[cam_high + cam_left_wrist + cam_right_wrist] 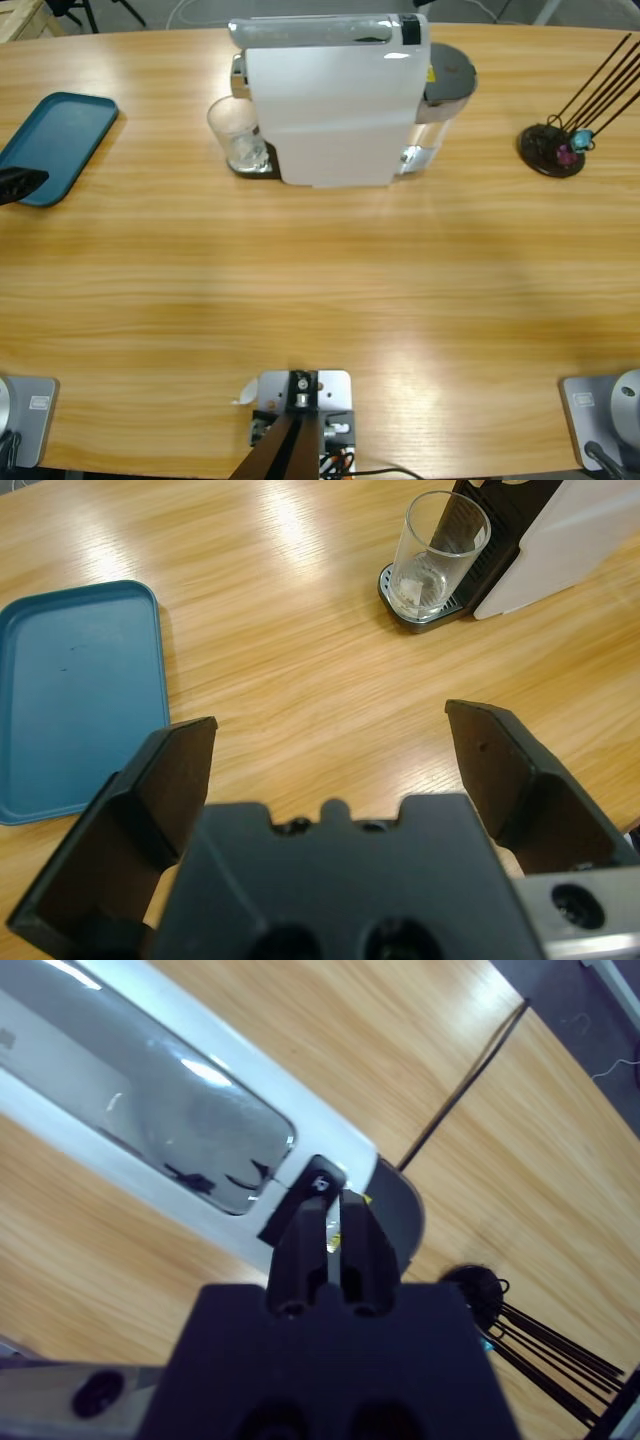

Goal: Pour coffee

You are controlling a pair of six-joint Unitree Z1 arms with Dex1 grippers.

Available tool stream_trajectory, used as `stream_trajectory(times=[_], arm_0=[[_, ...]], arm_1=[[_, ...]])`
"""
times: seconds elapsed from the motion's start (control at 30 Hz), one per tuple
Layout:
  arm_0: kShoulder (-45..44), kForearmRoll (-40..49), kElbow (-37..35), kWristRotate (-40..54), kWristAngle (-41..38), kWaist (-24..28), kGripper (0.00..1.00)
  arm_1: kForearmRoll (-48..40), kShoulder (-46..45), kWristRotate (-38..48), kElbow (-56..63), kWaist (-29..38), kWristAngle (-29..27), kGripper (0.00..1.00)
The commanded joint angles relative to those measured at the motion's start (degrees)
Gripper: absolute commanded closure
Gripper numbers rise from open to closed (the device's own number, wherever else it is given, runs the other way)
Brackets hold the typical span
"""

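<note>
The glass [437,552] under the coffee machine [335,100] looks fragile and slippery; grip mid-wall. Left gripper [330,765] jaws spread; right gripper [338,1230] jaws pressed together.

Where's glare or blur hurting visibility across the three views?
High view: soft sheen on the table, coffee machine top bright. Left wrist view: white streaks on the wood near the glass; the left tool is soft. Right wrist view: highlights on the machine's lid, right tool blurred.
</note>
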Motion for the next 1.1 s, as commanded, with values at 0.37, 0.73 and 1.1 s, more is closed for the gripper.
stream_trajectory(times=[0.37, 0.73, 1.1], arm_0=[[-1.43, -0.57, 2.05, -0.65, 0.26, 0.5, 0.0], [-1.52, -0.57, 2.05, -0.65, 0.24, 0.5, 0.0], [-1.5, -0.57, 2.05, -0.65, 0.24, 0.5, 0.0]], arm_1=[[-0.54, 3.13, 0.78, 1.78, 1.26, 0.66, 1.0], [-0.82, 4.04, 0.57, 1.71, 0.87, 0.58, 1.0], [-0.82, 4.48, 0.07, 1.43, -0.15, 0.58, 1.0]])
